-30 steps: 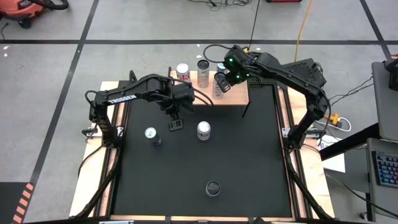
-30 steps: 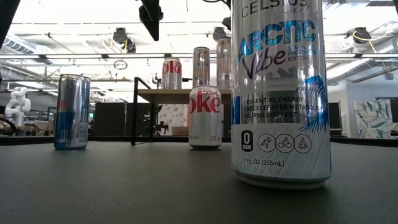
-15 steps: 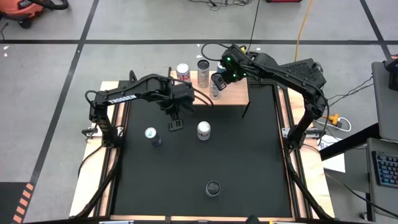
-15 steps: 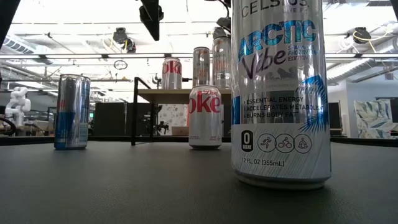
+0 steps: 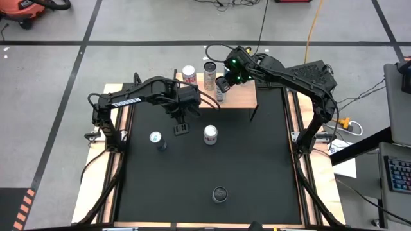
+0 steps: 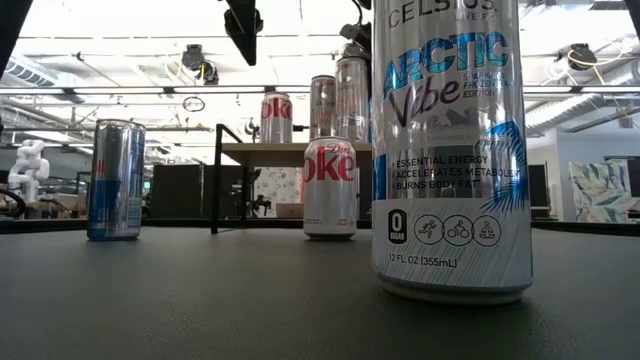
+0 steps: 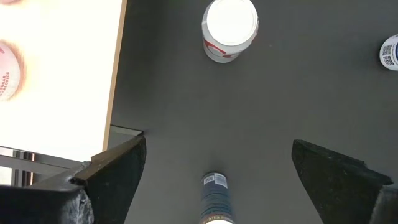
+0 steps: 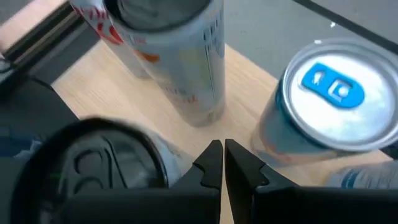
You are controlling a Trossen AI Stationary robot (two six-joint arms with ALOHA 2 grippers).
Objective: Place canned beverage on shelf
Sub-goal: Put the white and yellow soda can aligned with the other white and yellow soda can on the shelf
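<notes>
1. Black matting is seen over the bench [image 5: 257, 167], which is framed by light wooden edges and set on a grey floor marked with dark tape lines.
2. At the far edge of the bench the shelf [image 5: 244, 96] is placed, a low light-wood top on thin black legs; in the low view it [image 6: 260, 149] is seen behind the nearer cans.
3. At least four cans are stood on the shelf, among them a red-and-white can [image 5: 189, 75] toward its left end and a slim silver can [image 5: 210, 70] just beside it.
4. The right claw [image 5: 221, 86] is held over the shelf, shut on nothing; a tall silver can [image 5: 220, 94] is stood close beside the slim silver can; from the low view this can [image 6: 351, 100] is seen at shelf-top level.
5. In the right wrist view the wood of the shelf [image 8: 124, 99] is shown beneath a blue-tabbed can top [image 8: 333, 96] and a tall can [image 8: 180, 56].
6. The left claw [image 5: 181, 129] is hung over the bench mat, its fingers spread wide and nothing gripped.
7. Three cans are left on the mat: a blue-and-silver can [image 5: 156, 139] at the left, a white-and-red can [image 5: 210, 134] near the middle, and a dark-topped can [image 5: 220, 194] at the near side, well apart from the others.
</notes>
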